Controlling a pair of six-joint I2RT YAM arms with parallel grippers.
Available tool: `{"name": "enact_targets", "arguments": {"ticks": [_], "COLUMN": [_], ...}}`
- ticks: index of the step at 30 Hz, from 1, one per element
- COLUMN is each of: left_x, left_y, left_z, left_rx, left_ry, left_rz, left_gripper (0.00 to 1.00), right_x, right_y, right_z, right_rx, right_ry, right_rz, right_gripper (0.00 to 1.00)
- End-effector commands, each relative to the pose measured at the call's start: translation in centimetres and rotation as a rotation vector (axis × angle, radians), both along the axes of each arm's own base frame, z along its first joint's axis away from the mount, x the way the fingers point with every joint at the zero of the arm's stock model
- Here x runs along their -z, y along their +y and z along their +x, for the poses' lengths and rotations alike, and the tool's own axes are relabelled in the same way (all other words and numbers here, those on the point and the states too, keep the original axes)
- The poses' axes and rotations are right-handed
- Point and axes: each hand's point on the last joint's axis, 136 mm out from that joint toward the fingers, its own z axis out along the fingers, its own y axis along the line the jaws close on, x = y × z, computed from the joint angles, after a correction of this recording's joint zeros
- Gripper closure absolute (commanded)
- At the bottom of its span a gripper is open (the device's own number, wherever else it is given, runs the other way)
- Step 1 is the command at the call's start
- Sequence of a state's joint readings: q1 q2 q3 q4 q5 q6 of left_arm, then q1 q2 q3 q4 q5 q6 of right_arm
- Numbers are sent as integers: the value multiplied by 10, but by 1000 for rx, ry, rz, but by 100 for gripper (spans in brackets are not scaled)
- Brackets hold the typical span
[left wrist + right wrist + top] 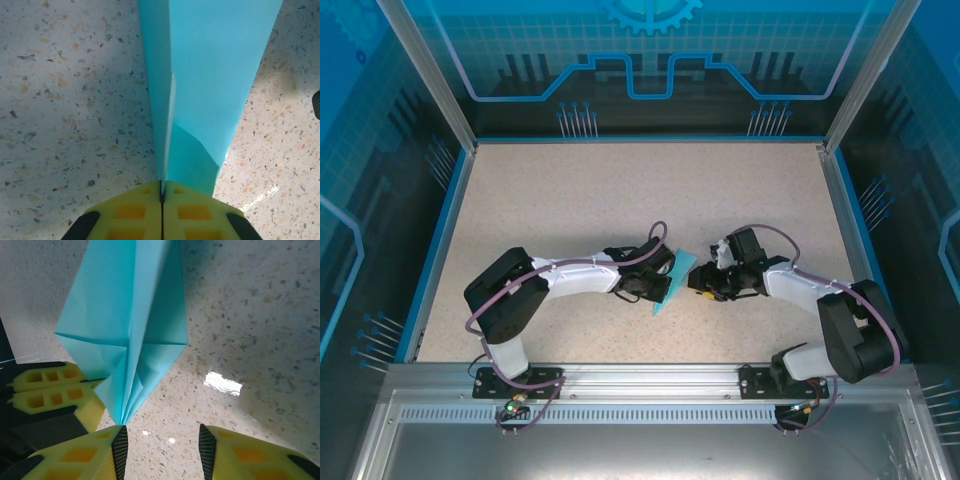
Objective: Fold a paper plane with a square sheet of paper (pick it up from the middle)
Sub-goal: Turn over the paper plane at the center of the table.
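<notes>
Paper plane (200,75) pinched in left hand (162,189), near right hand (162,440).

The left arm (575,272) and the right arm (800,288) have white link shells between bulky black joint housings, purple-grey cables (658,229) looping alongside, and black base plates (520,380). The jaws are yellow plastic with square pockets and ribbed black pads (120,447).

paper plane (127,325) matt, smooth, creased; table (250,315) glossy, speckled stone-look
</notes>
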State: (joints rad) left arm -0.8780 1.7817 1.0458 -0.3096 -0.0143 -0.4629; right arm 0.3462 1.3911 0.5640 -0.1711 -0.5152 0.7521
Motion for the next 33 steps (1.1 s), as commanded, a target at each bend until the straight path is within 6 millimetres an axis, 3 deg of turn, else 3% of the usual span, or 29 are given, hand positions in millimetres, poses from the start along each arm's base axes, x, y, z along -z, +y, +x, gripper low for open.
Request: {"name": "enact_targets", "arguments": {"ticks": [1, 18, 33], "left_x": [-17, -33, -33], "left_y": [-6, -1, -3], "left_z": [1, 5, 5], "left_rx": [-16, -79, -81], "left_ry": [11, 99, 101], "left_rz": [-60, -279, -307], "left_gripper": [95, 95, 95], "right_x": [-1, 4, 0], "right_y": [7, 46, 56], "right_z": [-2, 7, 11], "right_rx": [7, 1, 31], "right_ry": [22, 50, 64], "right_rz": [55, 142, 214], "right_gripper": [55, 50, 51]}}
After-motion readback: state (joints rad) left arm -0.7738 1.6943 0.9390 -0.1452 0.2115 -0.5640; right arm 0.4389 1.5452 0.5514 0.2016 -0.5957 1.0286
